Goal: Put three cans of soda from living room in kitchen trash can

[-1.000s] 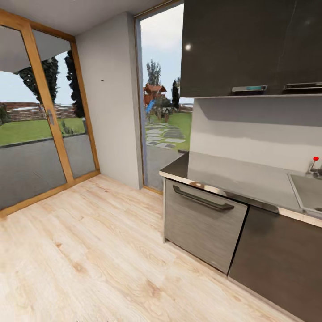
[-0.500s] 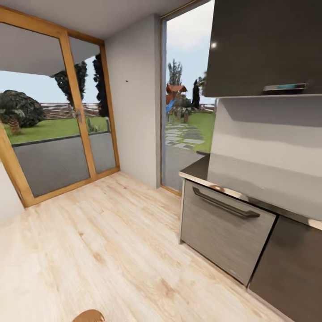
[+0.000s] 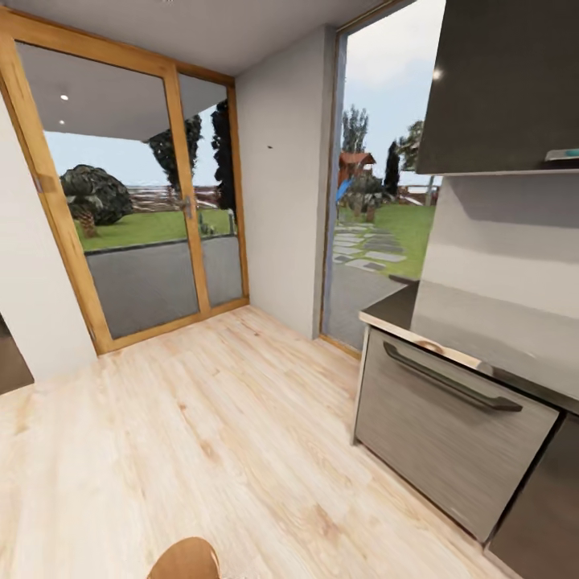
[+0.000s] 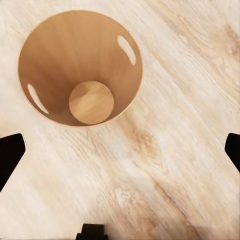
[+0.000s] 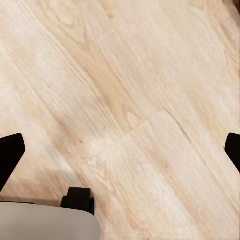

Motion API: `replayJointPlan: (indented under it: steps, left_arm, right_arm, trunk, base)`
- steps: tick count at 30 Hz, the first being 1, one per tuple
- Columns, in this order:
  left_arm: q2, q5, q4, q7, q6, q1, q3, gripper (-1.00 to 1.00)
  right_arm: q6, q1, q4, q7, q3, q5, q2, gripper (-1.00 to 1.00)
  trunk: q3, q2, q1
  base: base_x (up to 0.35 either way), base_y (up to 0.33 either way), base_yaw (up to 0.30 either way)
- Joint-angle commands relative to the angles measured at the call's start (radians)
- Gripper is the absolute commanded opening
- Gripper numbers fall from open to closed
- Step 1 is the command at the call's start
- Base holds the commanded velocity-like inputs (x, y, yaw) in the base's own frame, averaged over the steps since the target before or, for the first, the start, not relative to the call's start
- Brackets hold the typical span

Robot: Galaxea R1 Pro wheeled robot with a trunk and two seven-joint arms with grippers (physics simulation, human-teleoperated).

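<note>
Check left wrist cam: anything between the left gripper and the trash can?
Nothing visible. The tash can stands open and empty on bare wood floor, and the left gripper, fingertips spread wide, looks straight down beside it with only floor between.

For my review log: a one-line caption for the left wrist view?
Open left end effector above the empty trash can on wood floor.

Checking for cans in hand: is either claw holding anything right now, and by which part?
Nothing is held. The left claw is open above the empty trash can; the right claw is open over bare floor.
</note>
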Motion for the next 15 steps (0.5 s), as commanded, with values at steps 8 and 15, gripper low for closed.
replayJointPlan:
  steps: [8,15]
  left_arm:
    - [0.001,-0.001,0.0,-0.002,-0.049,0.0,0.0,1.0]
    - [0.001,-0.001,0.001,-0.002,-0.052,0.0,0.0,1.0]
  right_arm:
    - [0.0,0.0,0.0,0.0,0.001,0.0,0.0,1.0]
    - [0.0,0.0,0.0,0.0,0.001,0.0,0.0,1.0]
  trunk:
    - [0.0,0.0,0.0]
    - [0.0,0.0,0.0]
  base:
    - [0.0,0.0,0.29]
    - [0.0,0.0,0.29]
